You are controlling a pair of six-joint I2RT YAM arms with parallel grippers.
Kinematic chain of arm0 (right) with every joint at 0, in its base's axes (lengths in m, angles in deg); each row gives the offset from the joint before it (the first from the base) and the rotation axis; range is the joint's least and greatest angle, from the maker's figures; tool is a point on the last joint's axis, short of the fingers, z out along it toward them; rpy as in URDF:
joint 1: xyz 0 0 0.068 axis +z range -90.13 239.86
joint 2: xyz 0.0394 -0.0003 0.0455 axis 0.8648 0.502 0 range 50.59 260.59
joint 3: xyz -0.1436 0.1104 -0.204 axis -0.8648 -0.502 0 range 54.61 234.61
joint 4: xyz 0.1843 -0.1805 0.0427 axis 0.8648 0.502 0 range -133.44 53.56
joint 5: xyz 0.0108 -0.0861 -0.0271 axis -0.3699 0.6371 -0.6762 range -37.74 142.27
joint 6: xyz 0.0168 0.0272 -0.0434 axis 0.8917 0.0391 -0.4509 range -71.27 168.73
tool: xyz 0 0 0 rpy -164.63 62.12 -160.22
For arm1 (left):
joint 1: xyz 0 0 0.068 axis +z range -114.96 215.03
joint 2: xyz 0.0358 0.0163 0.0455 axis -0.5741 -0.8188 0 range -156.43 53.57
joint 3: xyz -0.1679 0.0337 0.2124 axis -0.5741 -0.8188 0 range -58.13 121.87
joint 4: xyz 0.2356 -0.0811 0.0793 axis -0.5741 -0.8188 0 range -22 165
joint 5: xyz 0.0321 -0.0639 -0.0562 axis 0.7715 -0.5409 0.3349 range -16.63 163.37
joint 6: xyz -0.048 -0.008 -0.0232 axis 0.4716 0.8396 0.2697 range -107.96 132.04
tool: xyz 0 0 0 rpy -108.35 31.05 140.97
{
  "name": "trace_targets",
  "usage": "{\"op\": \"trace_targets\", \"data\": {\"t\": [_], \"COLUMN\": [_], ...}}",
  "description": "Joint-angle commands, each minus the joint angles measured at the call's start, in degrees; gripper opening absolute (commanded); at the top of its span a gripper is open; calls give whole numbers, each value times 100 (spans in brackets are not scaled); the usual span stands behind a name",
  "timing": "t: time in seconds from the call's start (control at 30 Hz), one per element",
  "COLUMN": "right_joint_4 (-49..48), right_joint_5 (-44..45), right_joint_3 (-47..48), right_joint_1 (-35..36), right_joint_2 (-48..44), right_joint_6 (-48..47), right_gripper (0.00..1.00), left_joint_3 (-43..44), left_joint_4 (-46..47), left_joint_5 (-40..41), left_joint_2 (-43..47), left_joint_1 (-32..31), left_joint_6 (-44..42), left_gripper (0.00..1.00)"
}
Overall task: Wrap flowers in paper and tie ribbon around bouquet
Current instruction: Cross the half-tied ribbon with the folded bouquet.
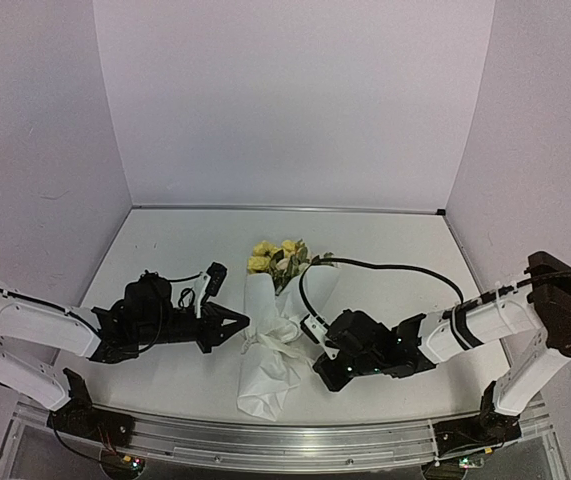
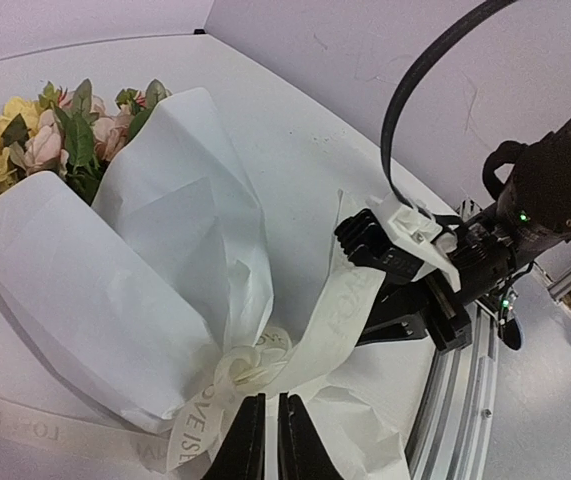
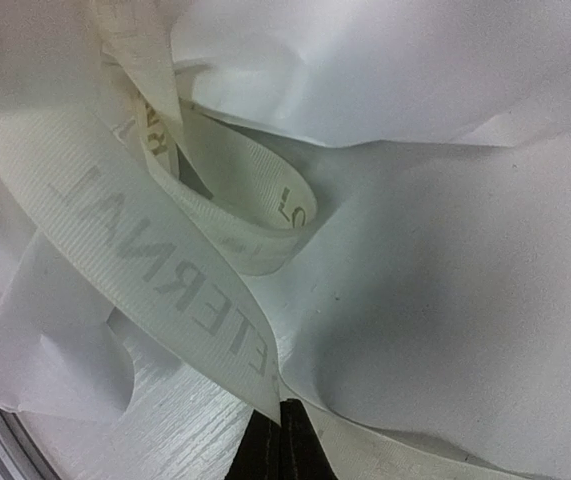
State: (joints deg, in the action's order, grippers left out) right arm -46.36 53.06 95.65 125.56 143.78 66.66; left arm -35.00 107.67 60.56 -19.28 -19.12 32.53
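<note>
bouquet [image 1: 265,345] on table [image 1: 165,250] centre, long axis near-far, blooms far. ribbon [image 2: 340,310] knotted at its waist, between the 2 hands. right hand [image 3: 281,412] clamps the ribbon tail; left hand [image 2: 263,402] closed, tips just left of the knot.

- Thin white paper sheet [image 2: 165,270]: matt, creased, slightly translucent.
- Narrow sheer white woven ribbon [image 3: 145,260]: finely ribbed cloth, faint sheen, grey printed letters.
- White worktop [image 3: 175,425], 7 o'clock in the right wrist view: matt, wood-grained.
- Silver rail [image 1: 285,440], 6 o'clock from above: brushed metal.
</note>
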Motion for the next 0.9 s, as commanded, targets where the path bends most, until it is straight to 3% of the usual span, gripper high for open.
{"op": "trace_targets", "data": {"t": [0.0, 0.13, 0.27, 0.5, 0.77, 0.87], "right_joint_4": [694, 768, 776, 768, 770, 770], "right_joint_5": [84, 144, 164, 165, 213, 210], "right_joint_3": [372, 414, 446, 519, 598, 598], "right_joint_1": [90, 92, 92, 92, 92, 92], "right_joint_2": [-265, -193, -116, 22, 102, 130], "right_joint_6": [229, 342, 400, 376, 430, 455], "right_gripper": [0, 0, 0, 0, 0, 0], "left_joint_3": [-241, 220, 990, 2594, 3804, 3964], "left_joint_4": [465, -263, -1260, -3048, -4401, -4488], "left_joint_5": [383, 5, -398, -1045, -1121, -1043], "left_joint_2": [354, 394, 151, -1009, -2113, -2260], "left_joint_1": [18, 11, 10, 10, 10, 10], "left_joint_6": [374, -127, -1022, -2332, -2863, -2916], "left_gripper": [8, 27, 39, 46, 52, 53]}}
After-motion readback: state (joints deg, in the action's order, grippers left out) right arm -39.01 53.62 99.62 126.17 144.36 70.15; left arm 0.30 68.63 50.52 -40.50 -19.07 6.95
